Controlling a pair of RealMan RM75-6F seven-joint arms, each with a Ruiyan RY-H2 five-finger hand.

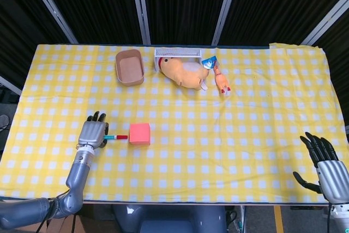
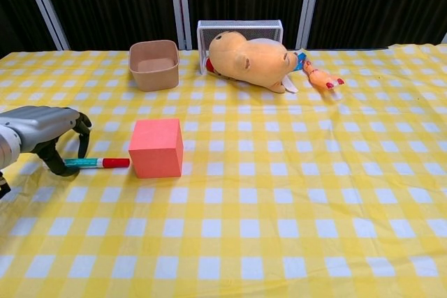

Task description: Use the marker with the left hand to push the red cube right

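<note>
The red cube (image 1: 139,133) (image 2: 156,147) sits on the yellow checked cloth, left of centre. A marker (image 1: 117,137) (image 2: 98,162) with a teal barrel and red cap lies flat just left of it, the cap almost touching the cube. My left hand (image 1: 92,133) (image 2: 42,130) arches over the marker's left end, thumb on the near side and fingers on the far side, with a gap still visible around the barrel. My right hand (image 1: 330,170) hovers at the near right table corner with its fingers spread and nothing in it.
At the back stand a brown bowl (image 1: 130,67) (image 2: 154,64), a white wire rack (image 1: 177,53) (image 2: 239,26), a tan plush animal (image 1: 185,72) (image 2: 251,61) and a small orange toy (image 1: 222,83) (image 2: 320,77). Checked cloth stretches right of the cube.
</note>
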